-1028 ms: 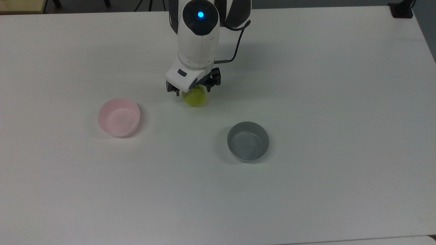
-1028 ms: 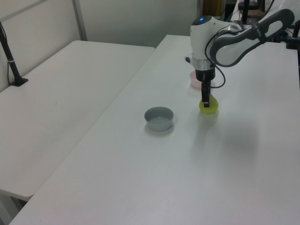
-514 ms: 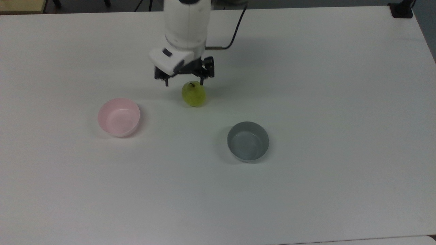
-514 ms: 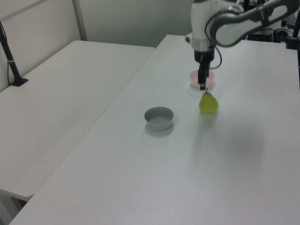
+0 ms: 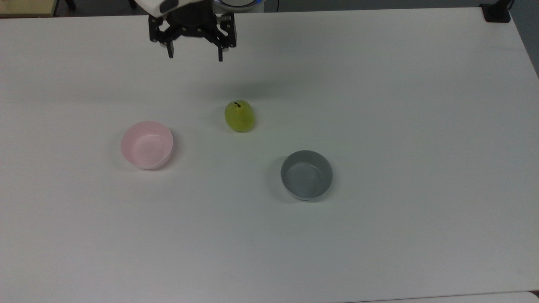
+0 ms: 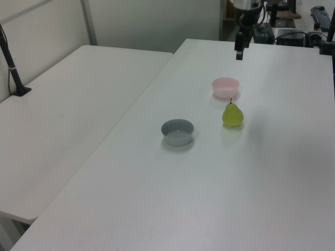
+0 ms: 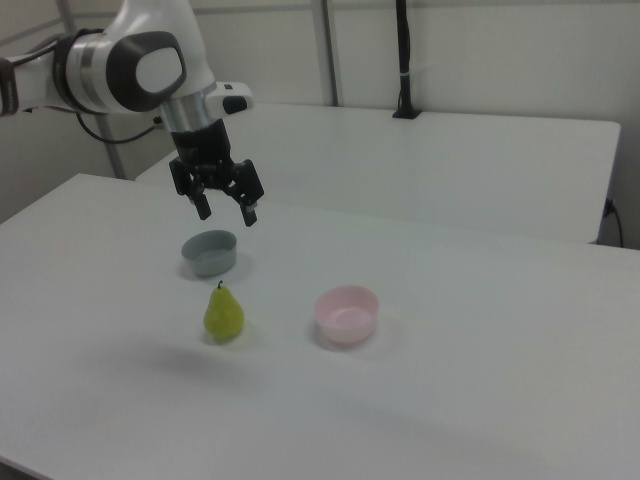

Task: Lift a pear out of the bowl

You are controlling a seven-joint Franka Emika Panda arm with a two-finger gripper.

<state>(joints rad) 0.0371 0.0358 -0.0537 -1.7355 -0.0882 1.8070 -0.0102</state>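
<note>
A: Black two-finger gripper [image 5: 194, 54] sits top centre-left of the top view, raised off the white tabletop [image 5: 379, 105]. Fingers spread wide, nothing between them. In the right view it hangs upper left [image 7: 228, 212], above the grey bowl.

B: Where's the fruit?

A: Small yellow-green pear with the short dark stem [image 5: 239, 116] stands upright on the bare table, mid-frame in the top view, below and right of the gripper, well apart from it. Not in any bowl.

B: And the bowls?

A: Pale pink glossy round bowl [image 5: 147, 144] is centre-left in the top view, holding nothing. Grey straight-sided bowl [image 5: 306, 174] is lower right of the pear, also holding nothing. In the left view the pear [image 6: 232, 114] sits just in front of the pink bowl [image 6: 225, 86], with a gap between them.

B: So the task is judged done, with the pear out of the bowl?

A: Looks that way. Risks from here:
- The pear is rounded and standing on a narrow base; a table bump could tip it.
- If the arm sweeps low, an open finger could clip the stem and roll the pear toward a bowl.
</note>
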